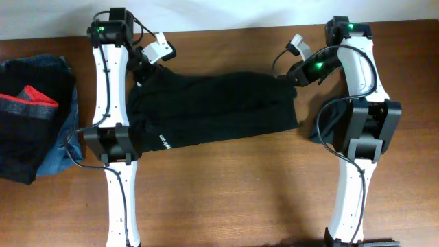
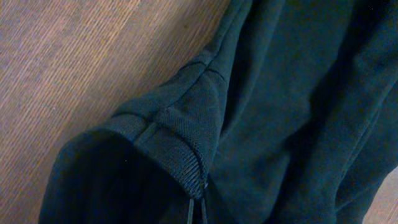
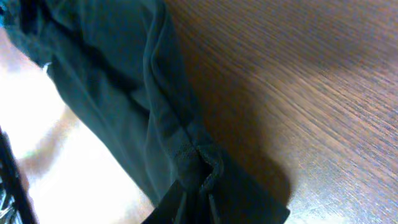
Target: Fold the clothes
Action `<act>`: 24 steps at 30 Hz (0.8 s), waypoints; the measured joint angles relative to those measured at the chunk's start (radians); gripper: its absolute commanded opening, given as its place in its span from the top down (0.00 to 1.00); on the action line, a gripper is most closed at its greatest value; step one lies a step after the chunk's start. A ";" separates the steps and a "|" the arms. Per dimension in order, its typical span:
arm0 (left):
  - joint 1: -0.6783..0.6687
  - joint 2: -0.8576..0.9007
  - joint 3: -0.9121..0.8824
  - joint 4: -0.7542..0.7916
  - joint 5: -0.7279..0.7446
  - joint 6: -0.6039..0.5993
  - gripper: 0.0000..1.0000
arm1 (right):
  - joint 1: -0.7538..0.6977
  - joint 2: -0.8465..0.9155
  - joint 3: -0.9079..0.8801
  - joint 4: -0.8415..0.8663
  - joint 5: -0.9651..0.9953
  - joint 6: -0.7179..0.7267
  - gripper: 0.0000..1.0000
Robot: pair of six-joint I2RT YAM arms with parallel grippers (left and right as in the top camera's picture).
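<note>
Progress: black garment [image 1: 212,110] near far edge, seemingly folded lengthwise; cross folds remain.
Left gripper [image 1: 140,68]: pinches garment.
Right gripper [image 1: 291,77]: pinches garment.

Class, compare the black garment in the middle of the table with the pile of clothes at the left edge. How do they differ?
The black garment lies spread out lengthwise; the pile is bunched in a heap. The garment is all black but for a small white mark; the pile mixes blue denim, black and red-and-grey stripes. Both are soft cloth on the wooden table.
</note>
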 measured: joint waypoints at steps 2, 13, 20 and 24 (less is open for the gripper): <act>0.002 0.000 0.000 0.000 0.000 -0.016 0.98 | 0.000 -0.001 0.039 -0.035 -0.004 -0.011 0.87; 0.003 -0.049 0.000 0.000 0.000 -0.230 0.99 | 0.000 -0.009 0.096 -0.133 -0.014 -0.047 0.87; 0.003 -0.049 0.000 0.000 -0.021 -0.383 0.99 | 0.000 -0.009 0.096 -0.164 -0.014 -0.048 0.87; 0.004 -0.049 0.000 0.000 -0.032 -0.439 0.98 | 0.000 -0.009 0.096 -0.167 -0.014 -0.048 0.87</act>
